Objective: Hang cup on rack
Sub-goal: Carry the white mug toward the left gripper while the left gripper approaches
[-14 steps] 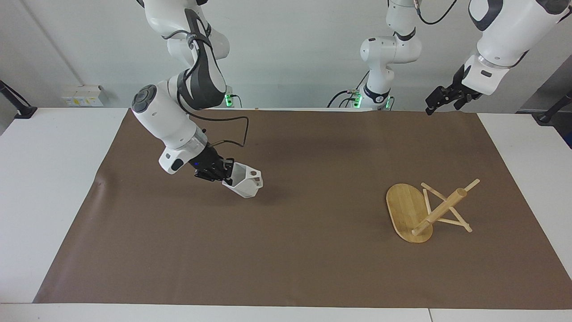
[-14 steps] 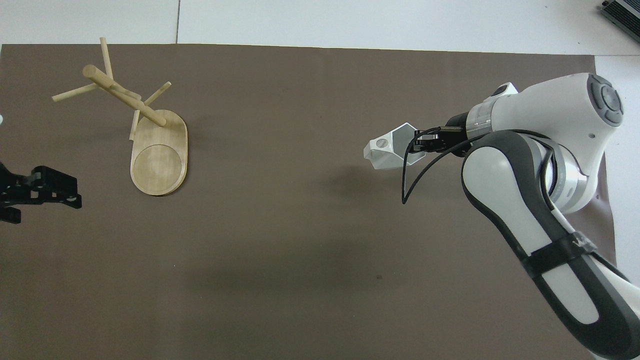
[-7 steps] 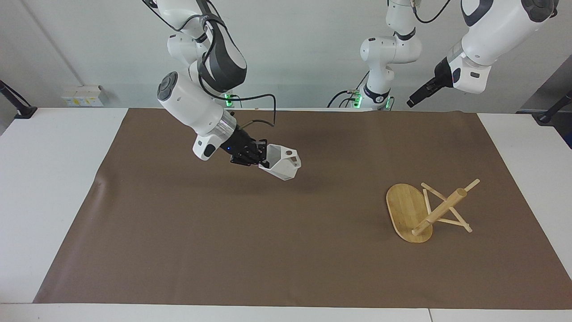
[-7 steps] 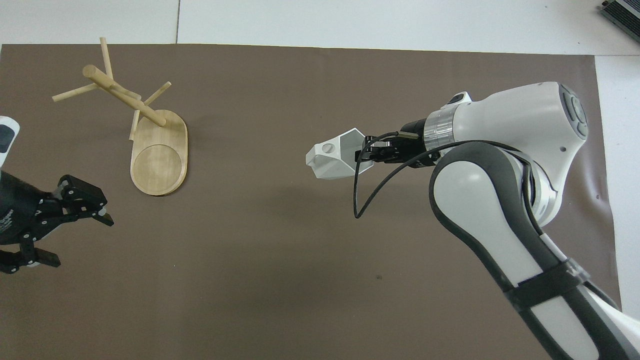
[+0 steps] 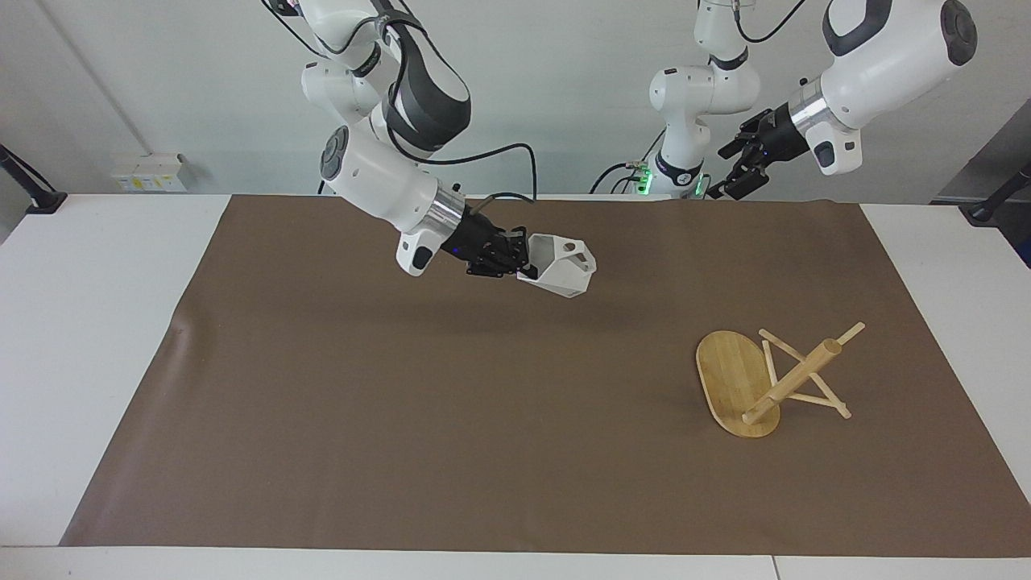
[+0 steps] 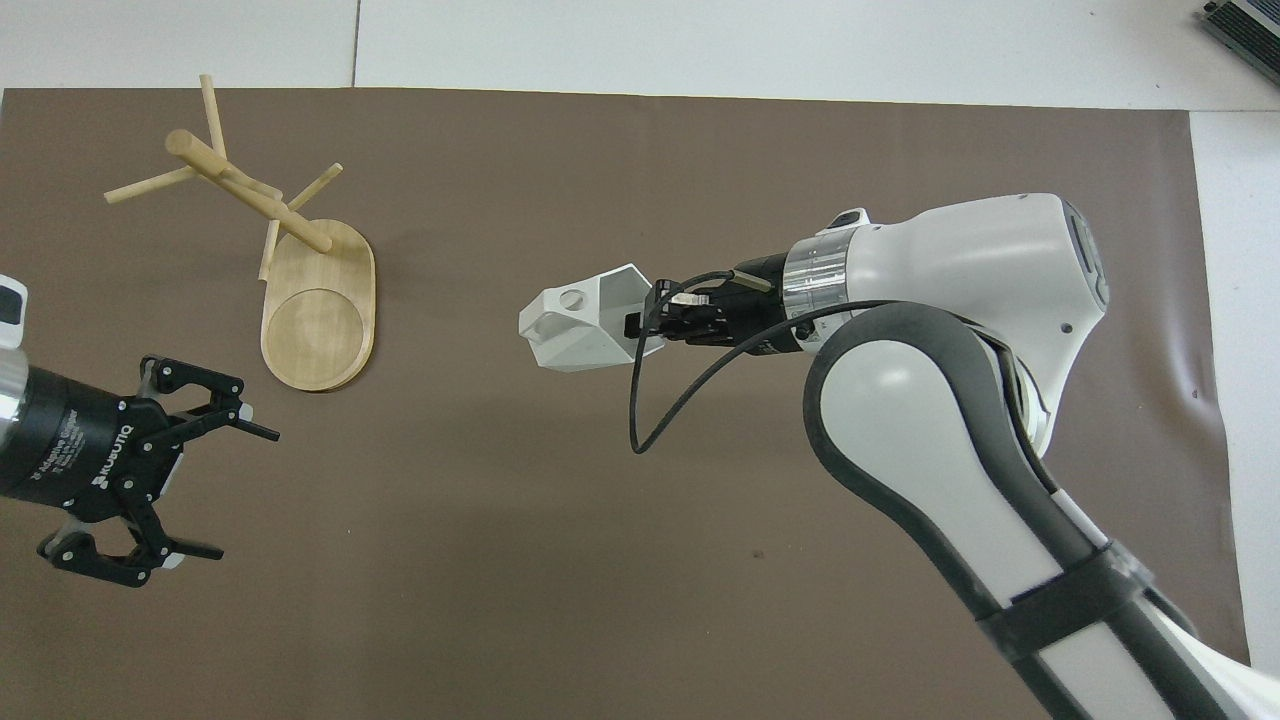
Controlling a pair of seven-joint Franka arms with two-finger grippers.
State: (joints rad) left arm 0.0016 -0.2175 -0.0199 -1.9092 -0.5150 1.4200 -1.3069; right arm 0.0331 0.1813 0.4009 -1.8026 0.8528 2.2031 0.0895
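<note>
The white faceted cup (image 5: 561, 267) hangs in the air on its side over the middle of the mat, handle hole facing up; it also shows in the overhead view (image 6: 578, 322). My right gripper (image 5: 519, 263) is shut on the cup's rim (image 6: 641, 325). The bamboo rack (image 5: 772, 380) stands upright toward the left arm's end of the table, its oval base (image 6: 318, 322) flat on the mat and its post (image 6: 250, 195) standing up with its pegs in the air. My left gripper (image 5: 722, 172) is open and empty in the air over the mat's edge nearest the robots (image 6: 242, 492).
A brown mat (image 5: 403, 419) covers most of the white table (image 5: 89, 338). A black cable (image 6: 665, 410) loops from the right wrist out above the gripper.
My right gripper has carried the cup upward and toward the rack's end of the table. My left gripper has swung round over the mat and its fingers now stand wide open.
</note>
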